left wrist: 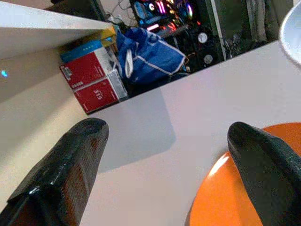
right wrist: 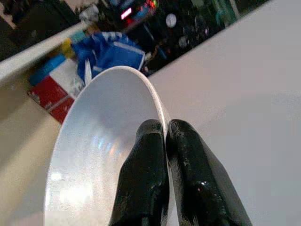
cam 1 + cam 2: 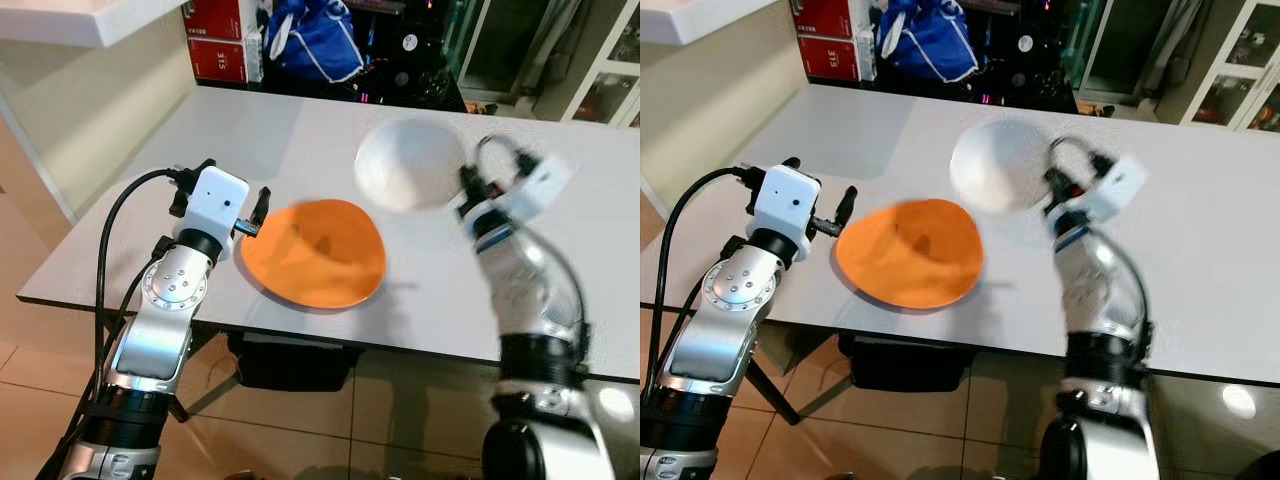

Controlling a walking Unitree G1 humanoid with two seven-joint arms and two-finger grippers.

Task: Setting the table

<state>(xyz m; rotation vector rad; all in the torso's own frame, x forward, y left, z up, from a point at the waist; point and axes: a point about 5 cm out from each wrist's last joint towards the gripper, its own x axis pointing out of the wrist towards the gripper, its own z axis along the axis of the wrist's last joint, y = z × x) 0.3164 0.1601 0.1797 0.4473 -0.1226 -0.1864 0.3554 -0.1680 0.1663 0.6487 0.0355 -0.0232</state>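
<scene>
An orange plate [image 3: 318,252] lies on the white table [image 3: 250,140] near its front edge. My left gripper [image 3: 262,212] hovers at the plate's left rim, open, with its fingers [image 1: 70,169] spread and nothing between them. A white bowl [image 3: 410,165] hangs tilted above the table, just right of and behind the plate, blurred by motion. My right gripper [image 2: 164,136] is shut on the bowl's rim, one finger inside and one outside the wall [image 2: 103,155].
Red boxes [image 3: 215,40] and a blue bag [image 3: 315,40] stand beyond the table's far edge. A pale counter [image 3: 70,20] rises at the left. The table's right half [image 3: 600,250] is bare. Tiled floor [image 3: 300,430] shows below the front edge.
</scene>
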